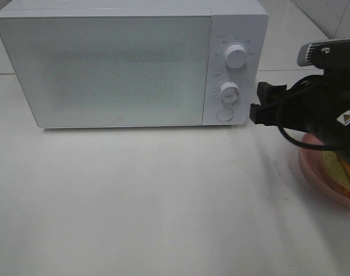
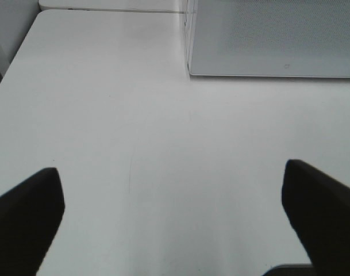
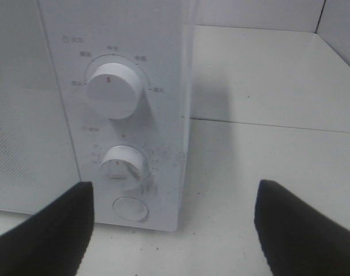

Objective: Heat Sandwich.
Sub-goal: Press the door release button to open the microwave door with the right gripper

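The sandwich (image 1: 337, 168) lies on a round pink plate (image 1: 311, 167) at the right edge of the table, mostly hidden under my right arm. The white microwave (image 1: 106, 66) stands at the back with its door closed. My right gripper (image 1: 258, 102) hovers open and empty just right of the control panel, level with the lower knob (image 1: 229, 90) and round button (image 1: 223, 114). In the right wrist view the gripper (image 3: 175, 230) faces that button (image 3: 130, 209). My left gripper (image 2: 175, 218) is open over bare table, out of the high view.
The upper knob (image 1: 236, 56) sits above the lower one on the panel. The white table (image 1: 152, 201) stretches in front of the microwave. In the left wrist view the microwave's lower corner (image 2: 272, 40) stands ahead of the fingers.
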